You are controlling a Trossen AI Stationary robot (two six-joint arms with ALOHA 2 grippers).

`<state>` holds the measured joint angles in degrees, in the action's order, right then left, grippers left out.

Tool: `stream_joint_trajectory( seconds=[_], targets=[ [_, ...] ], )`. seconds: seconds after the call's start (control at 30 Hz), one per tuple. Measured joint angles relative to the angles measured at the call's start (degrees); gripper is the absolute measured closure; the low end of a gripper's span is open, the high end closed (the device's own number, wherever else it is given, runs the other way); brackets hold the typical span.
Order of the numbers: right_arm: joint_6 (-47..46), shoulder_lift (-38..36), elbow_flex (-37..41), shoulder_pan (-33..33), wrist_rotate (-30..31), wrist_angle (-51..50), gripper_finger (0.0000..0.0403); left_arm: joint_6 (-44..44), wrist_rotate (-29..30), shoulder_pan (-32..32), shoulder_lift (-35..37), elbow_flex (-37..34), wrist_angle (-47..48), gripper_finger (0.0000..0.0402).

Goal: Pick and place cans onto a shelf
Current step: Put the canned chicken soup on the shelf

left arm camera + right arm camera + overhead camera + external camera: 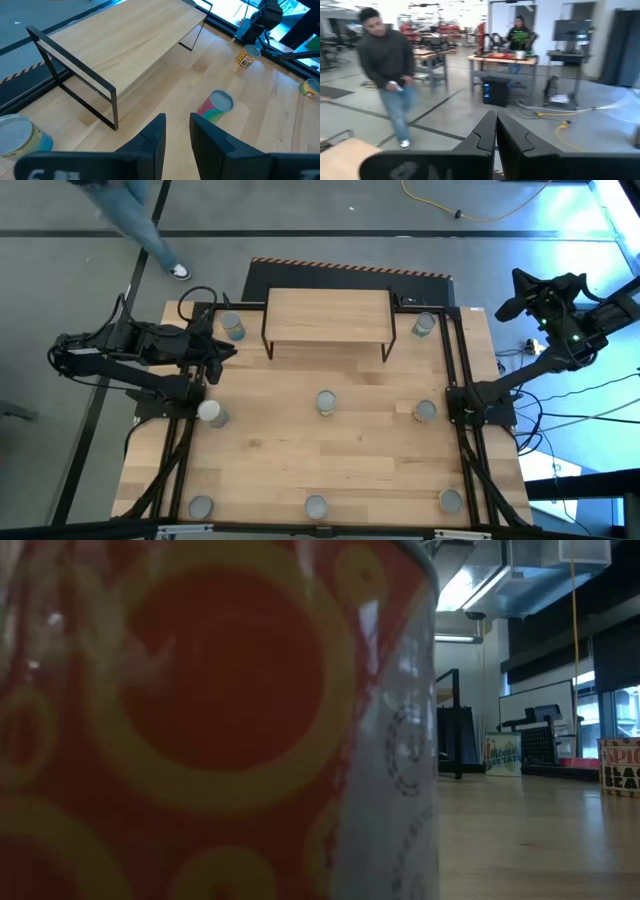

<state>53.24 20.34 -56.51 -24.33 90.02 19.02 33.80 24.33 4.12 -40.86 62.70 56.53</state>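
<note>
The counter [300, 460] is pale, blond wood with a visible plank grain. The shelf [326, 313] has a top of the same light wood on thin black legs. The cans [326, 402] have silver-grey tops. One can [200, 720] close to the low camera is orange-red with yellow rings and a grey panel. Another can [216, 106] has pink, green and yellow bands. Both arms are dark.

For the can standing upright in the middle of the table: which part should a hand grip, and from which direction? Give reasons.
Probably from straight above, fingers closing on the can's curved sides just below the flat round top. It stands upright with bare table all round, so nothing blocks a vertical approach.
</note>
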Motion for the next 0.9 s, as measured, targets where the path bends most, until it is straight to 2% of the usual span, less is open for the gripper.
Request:
stream_joint_trajectory(
  seconds=[0.27,0.6,0.9],
  targets=[
    [1.8,-1.2,0.0,-9.8,-0.1,0.4,0.0385,0.1,-0.7,0.0,0.0,0.0,0.0,0.0321],
    [2.8,-1.8,0.0,-7.4,0.0,0.5,0.0385,0.0,0.1,0.0,0.0,0.0,0.0,0.0321],
    [2.6,-1.4,0.1,-8.1,0.0,-1.2,0.0385,0.0,0.8,0.0,0.0,0.0,0.0,0.0321]
  ],
)
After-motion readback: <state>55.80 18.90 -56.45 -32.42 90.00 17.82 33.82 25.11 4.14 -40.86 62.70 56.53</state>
